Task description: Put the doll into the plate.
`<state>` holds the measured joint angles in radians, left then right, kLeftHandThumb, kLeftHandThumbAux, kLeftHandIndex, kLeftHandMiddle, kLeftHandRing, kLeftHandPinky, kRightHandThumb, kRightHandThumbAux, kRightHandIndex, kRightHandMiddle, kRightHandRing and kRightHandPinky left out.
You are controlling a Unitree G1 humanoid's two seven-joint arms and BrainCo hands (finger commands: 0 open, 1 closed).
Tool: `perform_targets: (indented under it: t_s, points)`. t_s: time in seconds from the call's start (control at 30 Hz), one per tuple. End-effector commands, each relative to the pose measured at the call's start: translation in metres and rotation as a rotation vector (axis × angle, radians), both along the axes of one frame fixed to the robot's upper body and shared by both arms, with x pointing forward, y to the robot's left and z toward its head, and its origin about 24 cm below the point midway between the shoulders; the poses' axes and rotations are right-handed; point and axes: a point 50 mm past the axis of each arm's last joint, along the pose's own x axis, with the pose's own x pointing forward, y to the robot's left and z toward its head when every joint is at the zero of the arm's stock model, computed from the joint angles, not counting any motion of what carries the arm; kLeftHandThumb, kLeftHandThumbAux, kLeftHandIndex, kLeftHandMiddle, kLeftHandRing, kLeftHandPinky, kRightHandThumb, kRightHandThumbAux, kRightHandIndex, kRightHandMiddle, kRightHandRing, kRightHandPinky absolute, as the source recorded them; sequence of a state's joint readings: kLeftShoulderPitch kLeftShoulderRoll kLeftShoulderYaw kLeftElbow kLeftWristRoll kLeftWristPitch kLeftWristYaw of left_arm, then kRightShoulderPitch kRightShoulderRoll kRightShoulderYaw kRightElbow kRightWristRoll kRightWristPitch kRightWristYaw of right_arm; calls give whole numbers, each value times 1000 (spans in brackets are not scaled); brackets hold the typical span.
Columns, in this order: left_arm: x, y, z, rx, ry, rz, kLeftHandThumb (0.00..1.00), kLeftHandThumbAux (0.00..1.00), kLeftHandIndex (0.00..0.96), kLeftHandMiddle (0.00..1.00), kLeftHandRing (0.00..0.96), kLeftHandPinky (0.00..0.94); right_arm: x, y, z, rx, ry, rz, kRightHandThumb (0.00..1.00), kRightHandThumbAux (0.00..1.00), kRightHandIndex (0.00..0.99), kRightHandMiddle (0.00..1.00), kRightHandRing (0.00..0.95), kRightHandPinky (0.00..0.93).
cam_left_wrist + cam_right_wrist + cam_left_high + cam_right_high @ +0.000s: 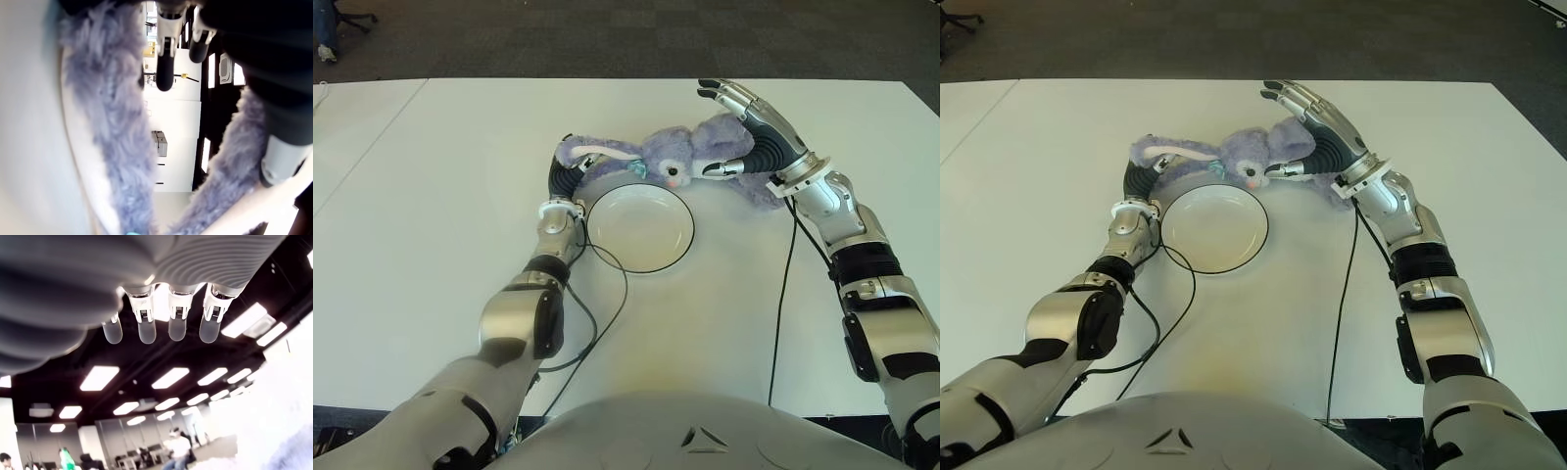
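Observation:
The doll (690,157) is a purple plush bunny lying on the white table (460,176) just behind the plate. The white plate (639,229) has a dark rim and holds nothing. My left hand (570,168) is at the doll's long ears (602,150), left of the plate. In the left wrist view its fingers (165,54) stand apart from the thumb (281,156), with furry ears (112,127) on either side and nothing clamped. My right hand (729,122) hovers over the doll's body with fingers spread, its thumb near the doll's face.
Black cables (607,313) run from both wrists across the table toward me. One loops beside the plate's left edge. A table seam (372,137) runs at the far left. Dark carpet (607,39) lies beyond the far edge.

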<state>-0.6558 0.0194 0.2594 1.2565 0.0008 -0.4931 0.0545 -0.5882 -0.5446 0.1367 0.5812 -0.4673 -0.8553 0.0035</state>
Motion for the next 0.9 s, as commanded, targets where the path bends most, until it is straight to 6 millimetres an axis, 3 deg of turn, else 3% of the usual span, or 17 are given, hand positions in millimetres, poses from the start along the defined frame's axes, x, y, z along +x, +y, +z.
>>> perform_targets:
  t_s: [0.03, 0.9]
  points:
    - [-50, -8, -64, -39, 314, -7, 0, 616, 107, 214, 226, 236, 4, -2, -1, -17, 22, -10, 61, 370, 0, 0, 0, 0]
    - [-49, -8, -64, -40, 317, -10, 0, 589, 124, 253, 266, 255, 13, -11, -6, -43, 27, -84, 46, 459, 0, 0, 0, 0]
